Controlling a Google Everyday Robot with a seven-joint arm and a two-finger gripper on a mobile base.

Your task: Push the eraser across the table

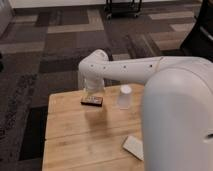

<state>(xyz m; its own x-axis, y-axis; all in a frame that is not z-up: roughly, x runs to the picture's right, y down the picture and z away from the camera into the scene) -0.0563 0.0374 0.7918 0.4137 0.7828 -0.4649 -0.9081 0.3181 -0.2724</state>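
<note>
The eraser (pixel 92 101) is a small dark block lying near the far edge of the light wooden table (pixel 75 135), left of the middle. My gripper (pixel 93 91) hangs down from the white arm (pixel 130 70) and is near the eraser, high above the table. It is not touching the eraser. The arm reaches in from the right, and its large white body fills the right of the view.
A white cup (pixel 125 96) stands upright on the table just right of the eraser. A flat white pad (pixel 134 146) lies near the front right, partly behind the arm. Patterned dark carpet surrounds the table, and a black cart base stands at the far back.
</note>
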